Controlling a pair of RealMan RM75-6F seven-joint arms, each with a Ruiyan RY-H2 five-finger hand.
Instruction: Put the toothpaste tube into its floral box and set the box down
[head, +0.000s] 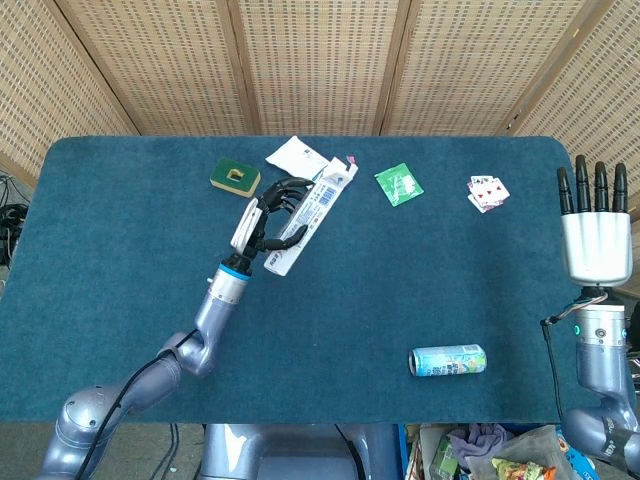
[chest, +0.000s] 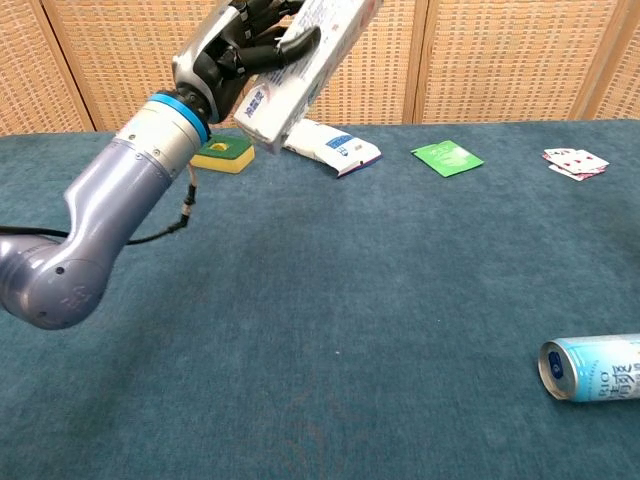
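My left hand (head: 266, 212) (chest: 240, 45) grips the long white floral box (head: 308, 218) (chest: 302, 60) and holds it in the air above the back middle of the table, tilted with its open flap end up and away. A bit of pink shows at the box's far end (head: 350, 160); I cannot tell whether that is the toothpaste tube. My right hand (head: 596, 228) is raised at the far right edge, fingers straight and apart, holding nothing.
A green sponge block (head: 235, 177) (chest: 224, 153) and a white pouch (head: 294, 155) (chest: 325, 143) lie at the back. A green packet (head: 399, 184) (chest: 447, 157), playing cards (head: 487, 192) (chest: 575, 162) and a fallen can (head: 448, 360) (chest: 596, 367) sit to the right.
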